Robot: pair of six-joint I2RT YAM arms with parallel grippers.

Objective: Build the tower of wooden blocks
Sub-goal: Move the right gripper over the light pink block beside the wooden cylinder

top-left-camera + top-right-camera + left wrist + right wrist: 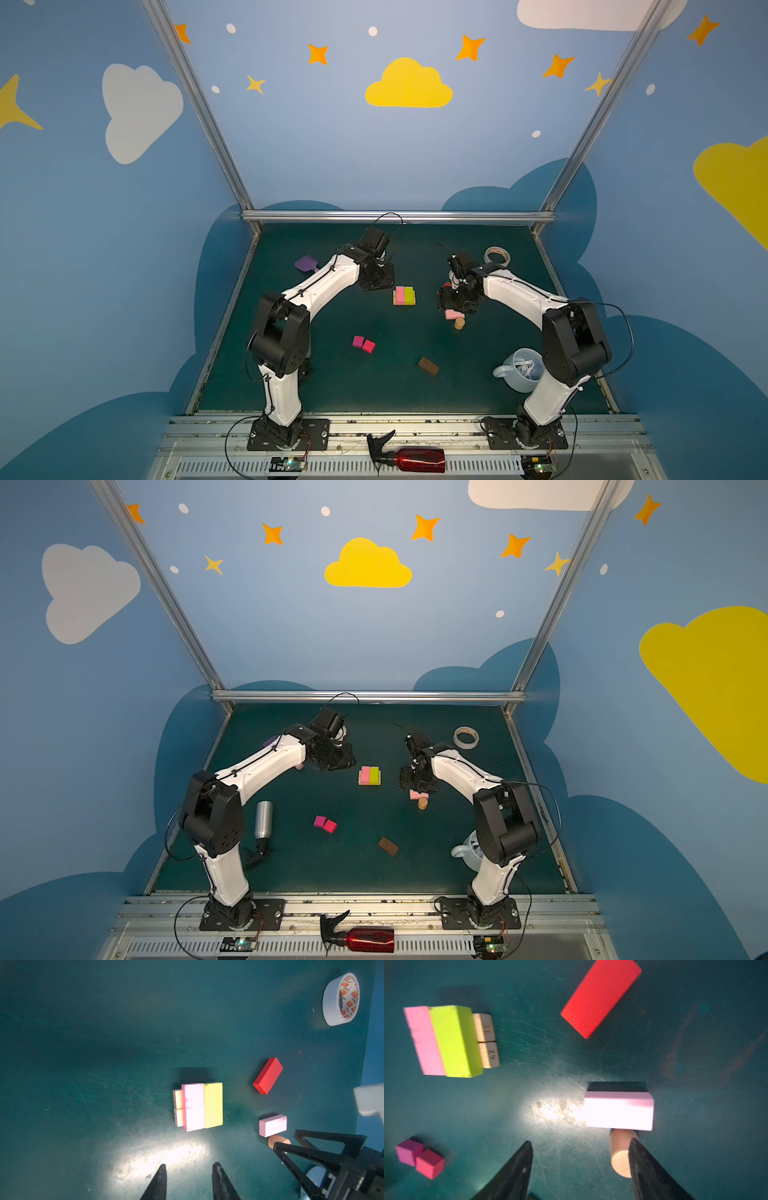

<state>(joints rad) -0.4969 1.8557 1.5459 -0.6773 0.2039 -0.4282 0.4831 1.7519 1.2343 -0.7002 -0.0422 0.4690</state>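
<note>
Tower [404, 296]: middle of the table [332, 395], with pink and green bars laid crosswise on tan ones, probably for a steady base.
Right gripper [580, 1141]: jaws spread and empty, above the loose pink block [618, 1112] at the tower's 4 o'clock; seemingly lining up a pick.
Left gripper [189, 1164]: jaws slightly parted and empty, at 10 o'clock, seemingly keeping clear.
</note>
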